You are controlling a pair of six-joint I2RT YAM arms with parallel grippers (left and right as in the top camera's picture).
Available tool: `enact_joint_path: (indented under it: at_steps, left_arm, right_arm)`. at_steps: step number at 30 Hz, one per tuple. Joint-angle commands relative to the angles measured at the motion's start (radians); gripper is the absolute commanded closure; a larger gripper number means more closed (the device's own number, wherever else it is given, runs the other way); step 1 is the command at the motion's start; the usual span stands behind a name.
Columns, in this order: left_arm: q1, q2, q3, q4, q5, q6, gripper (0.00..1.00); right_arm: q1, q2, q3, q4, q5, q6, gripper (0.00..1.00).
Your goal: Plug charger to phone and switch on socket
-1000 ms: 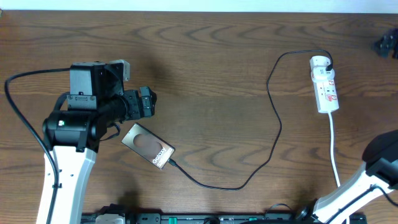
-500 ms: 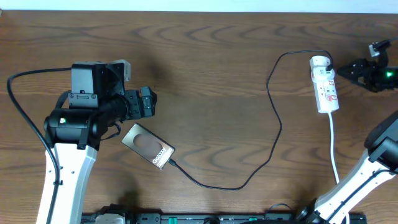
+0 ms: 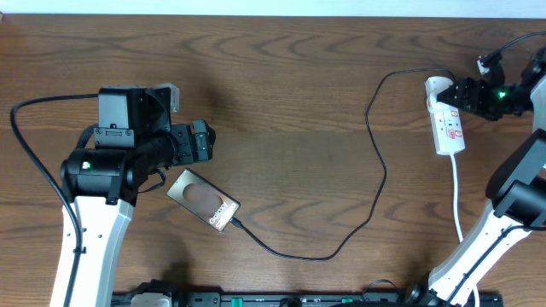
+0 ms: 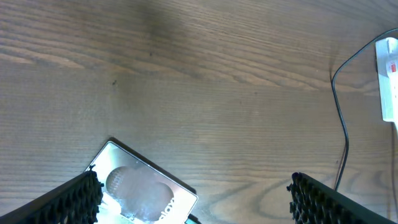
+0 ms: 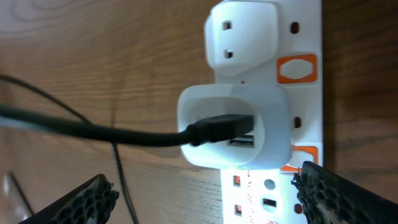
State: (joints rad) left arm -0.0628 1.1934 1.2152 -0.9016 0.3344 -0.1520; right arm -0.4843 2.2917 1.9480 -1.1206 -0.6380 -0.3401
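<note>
- Phone (image 3: 202, 199): lies flat and face up at a slant on the wooden table (image 3: 290, 102), left of centre. The small end of the charger cable (image 3: 375, 183) meets its lower right short edge and looks seated, so the plugging step seems done.
- Left pincer (image 3: 203, 141): fingers wide apart, holding nothing. It hovers just up-table of the phone, apparently parked clear. In the wrist view the phone (image 4: 140, 190) lies low between the fingers, nearer the left one.
- Socket strip (image 3: 450, 128): far right of the table, its white cord (image 3: 458, 196) trailing toward the near edge. A white adapter (image 5: 233, 127) sits in it and carries the cable's black USB plug (image 5: 217, 127).
- Right pincer (image 3: 454, 94): wide and empty, above the strip's far end with the adapter between its fingers. An orange rocker switch (image 5: 297, 68) lies just beside the adapter. This placement likely serves a press on a switch. Whether one is on cannot be told.
</note>
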Motion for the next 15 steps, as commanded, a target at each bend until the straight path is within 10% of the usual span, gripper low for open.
enact_joint_path:
  at_steps: [1,15]
  left_arm:
    - [-0.003,0.004,-0.017,-0.003,-0.003,0.017,0.05]
    - [-0.003,0.004,-0.017,-0.014,-0.006,0.018,0.06]
  right_arm:
    - [0.021,-0.014,-0.006,0.01,0.069,0.055,0.07]
    - [0.091,-0.014,-0.023,0.06,0.137,0.108,0.01]
